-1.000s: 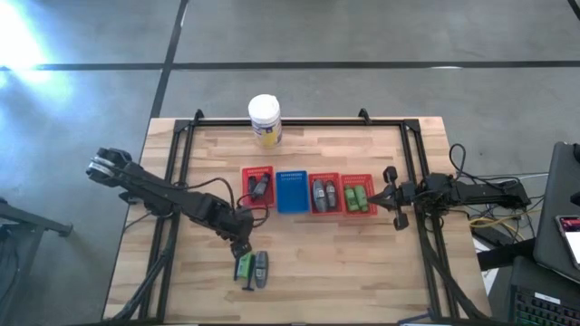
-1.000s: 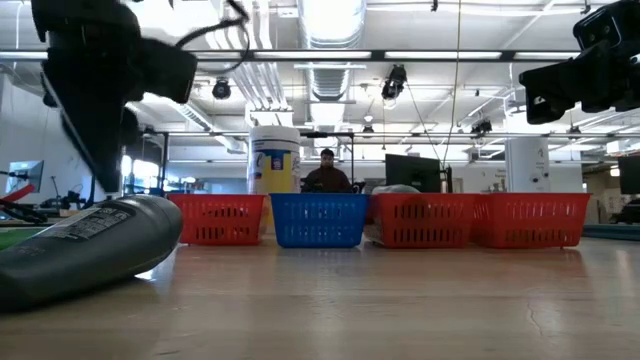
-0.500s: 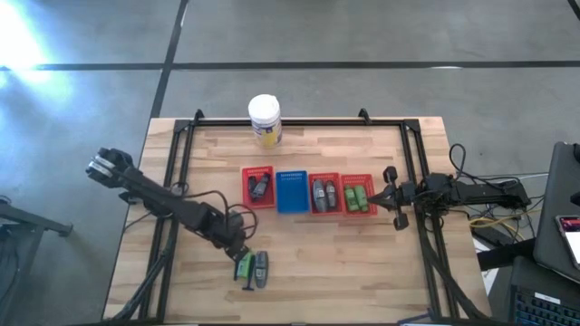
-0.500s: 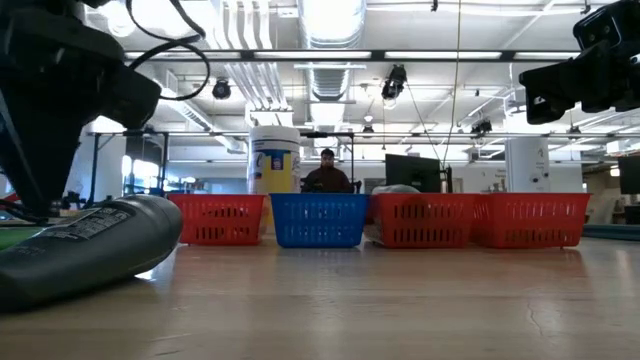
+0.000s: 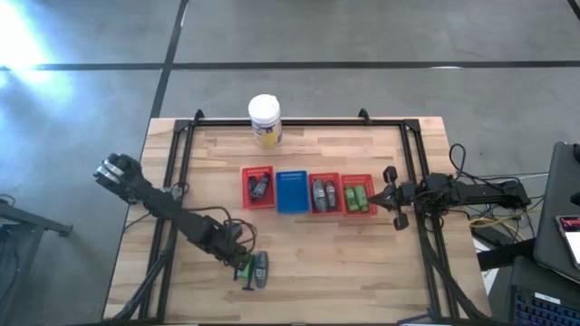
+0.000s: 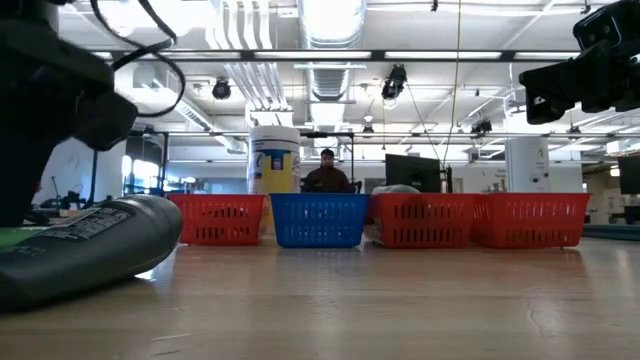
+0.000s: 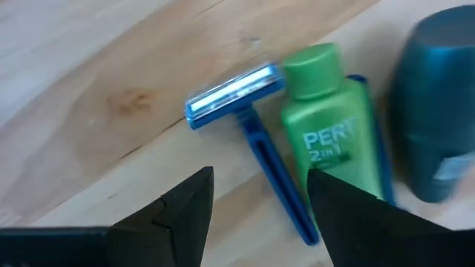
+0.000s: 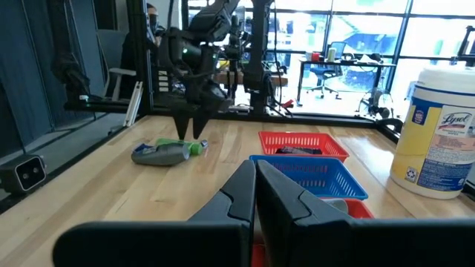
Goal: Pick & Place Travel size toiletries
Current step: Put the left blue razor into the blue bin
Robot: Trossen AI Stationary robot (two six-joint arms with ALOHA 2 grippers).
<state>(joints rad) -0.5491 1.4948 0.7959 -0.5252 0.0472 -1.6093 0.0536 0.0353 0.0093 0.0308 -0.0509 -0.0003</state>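
My left gripper is open and points down over the near-left part of the table. In the left wrist view its fingers stand on either side of a blue razor's handle, touching nothing. A green bottle lies beside the razor, and a dark grey bottle lies just past it, both flat on the wood. More small bottles lie in three red baskets. My right gripper is shut and waits at the table's right side.
A blue basket stands between the red ones in a row across the table's middle. A large white jar stands at the far edge. A black frame runs round the table. Bare wood lies near the front right.
My left gripper has moved toward the table's near edge and come down over the green bottle and the razor. The bottles and the razor have stayed where they were.
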